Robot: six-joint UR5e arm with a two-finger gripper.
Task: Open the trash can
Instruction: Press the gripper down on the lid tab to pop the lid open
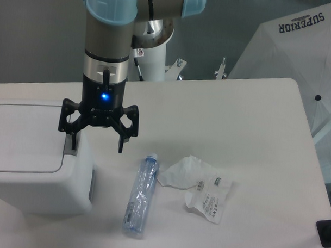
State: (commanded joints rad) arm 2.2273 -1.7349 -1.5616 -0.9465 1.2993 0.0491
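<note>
1. The gripper [97,145] hangs with fingers spread wide — holding nothing — one fingertip over the grey tab [71,143].
2. The trash can [36,163], lid down, sits at the tabletop's left edge.
3. Best to settle squarely on the tab — likely a press — avoiding the bottle [141,194] alongside.

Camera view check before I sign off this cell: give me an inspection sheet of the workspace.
Surface: white rounded-corner table, no spills seen.
Job's things: large white boxy plastic trash can at the left edge, flat lid down, grey tab on its right side.
Clutter: clear plastic bottle lying flat; crumpled white plastic wrapper beside it.
Grippers: black two-finger gripper open, one finger at the tab; contact cannot be told.
Cables: a thin cable by the arm base.
Surroundings: grey wall; white umbrella printed SUPERIOR at right.
</note>
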